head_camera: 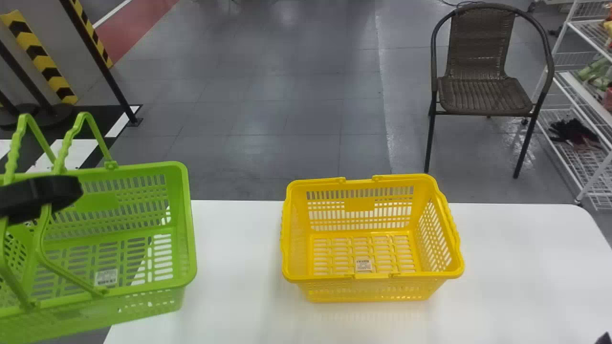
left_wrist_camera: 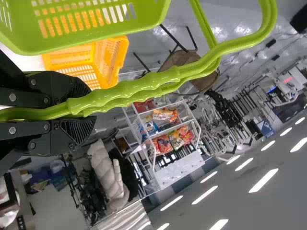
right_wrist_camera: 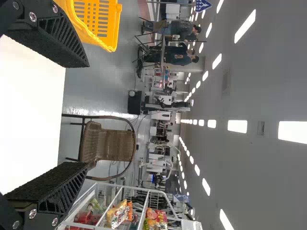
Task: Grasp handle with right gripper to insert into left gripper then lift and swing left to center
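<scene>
In the head view, the left gripper [head_camera: 60, 190] holds the green basket [head_camera: 185, 229] by its handles [head_camera: 63, 152], left of the yellow basket [head_camera: 370, 290]; both baskets bear small illegible labels [head_camera: 363, 265]. The right gripper [head_camera: 604, 338] peeks in bottom right. Left wrist view: fingers [left_wrist_camera: 43, 88] clamped round both handles. Right wrist view: fingers [right_wrist_camera: 53, 40] wide apart.

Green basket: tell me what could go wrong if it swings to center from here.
The green basket could bump the yellow basket, which sits in its likely path on the table.

Its handles are pinched together in the left gripper alone, so they might twist or slip and let the basket tip.

It hangs partly beyond the table's left edge, so a slip there might send it to the floor.
</scene>
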Tool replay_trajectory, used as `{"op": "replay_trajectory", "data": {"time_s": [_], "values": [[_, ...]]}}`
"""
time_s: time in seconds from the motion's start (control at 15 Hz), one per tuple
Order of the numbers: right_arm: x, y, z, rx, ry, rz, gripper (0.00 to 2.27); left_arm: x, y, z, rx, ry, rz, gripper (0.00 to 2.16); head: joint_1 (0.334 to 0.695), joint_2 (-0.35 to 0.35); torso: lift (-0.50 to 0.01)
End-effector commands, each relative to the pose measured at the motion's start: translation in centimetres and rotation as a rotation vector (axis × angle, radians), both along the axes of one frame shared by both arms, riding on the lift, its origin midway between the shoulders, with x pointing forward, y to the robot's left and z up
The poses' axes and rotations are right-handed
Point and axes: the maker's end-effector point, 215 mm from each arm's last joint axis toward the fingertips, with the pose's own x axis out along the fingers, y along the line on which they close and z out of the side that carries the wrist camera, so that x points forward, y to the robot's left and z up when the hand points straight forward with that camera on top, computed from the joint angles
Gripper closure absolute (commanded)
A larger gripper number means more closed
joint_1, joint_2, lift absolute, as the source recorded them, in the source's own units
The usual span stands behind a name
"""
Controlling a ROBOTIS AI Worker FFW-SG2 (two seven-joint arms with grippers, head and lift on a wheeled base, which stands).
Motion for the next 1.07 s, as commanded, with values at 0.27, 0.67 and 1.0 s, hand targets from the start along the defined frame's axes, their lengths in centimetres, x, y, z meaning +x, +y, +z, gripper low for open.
{"op": "replay_trajectory", "data": {"time_s": [0.27,0.67,1.0], "values": [[0.1,-1.8,0.5,-0.008,-0.01,-0.023,0.08,-7.9,-3.6,-4.4,-0.107,0.01,0.066,2.14,0.695,0.141,0.0],[0.0,-2.9,0.4,-0.01,-0.001,-0.039,0.08,-11.6,-9.8,-6.3,-0.162,0.007,0.056,2.14,0.695,0.014,0.0],[0.1,-3.3,0.3,-0.01,-0.001,-0.046,0.08,-14.4,-14.4,-5.8,-0.204,0.013,0.001,2.14,0.695,-0.106,0.0]]}}
